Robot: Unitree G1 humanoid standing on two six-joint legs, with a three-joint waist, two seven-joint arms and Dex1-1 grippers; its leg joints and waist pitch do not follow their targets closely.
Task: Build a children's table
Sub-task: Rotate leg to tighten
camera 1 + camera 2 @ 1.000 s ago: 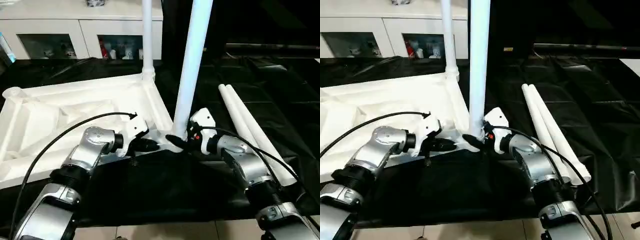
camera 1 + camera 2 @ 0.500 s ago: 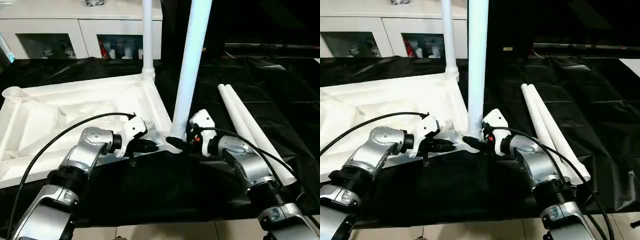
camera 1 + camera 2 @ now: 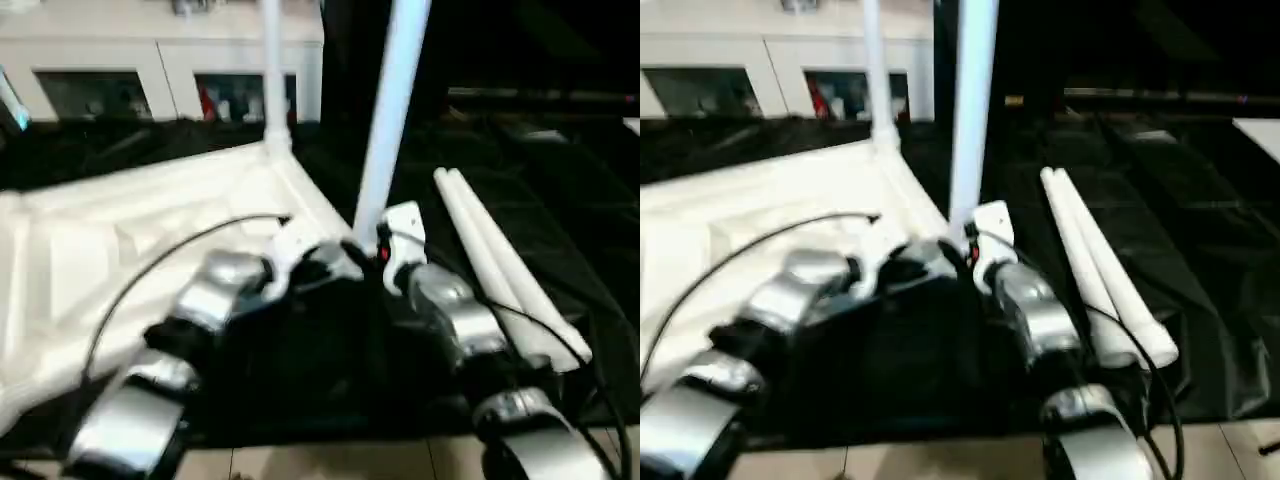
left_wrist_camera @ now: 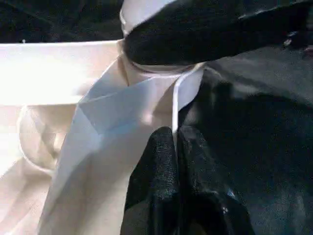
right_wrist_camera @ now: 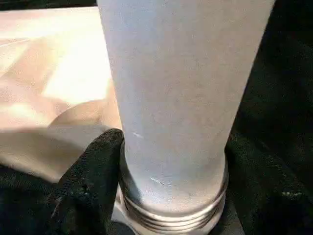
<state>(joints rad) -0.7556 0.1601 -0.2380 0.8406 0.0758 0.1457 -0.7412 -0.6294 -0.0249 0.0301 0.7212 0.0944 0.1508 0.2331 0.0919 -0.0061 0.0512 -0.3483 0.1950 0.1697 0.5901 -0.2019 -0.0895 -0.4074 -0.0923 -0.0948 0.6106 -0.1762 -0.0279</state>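
Silver forearms converge | right tool (image 5: 171,196) grips upright leg (image 3: 390,120) | left tool (image 4: 176,171) pinches tabletop (image 3: 120,230) edge — closed

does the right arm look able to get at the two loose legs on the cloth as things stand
Probably not at once: the right end effector is shut on the upright leg at the tabletop corner. The loose legs lie uncovered right beside that arm, so once it lets go the way looks free.
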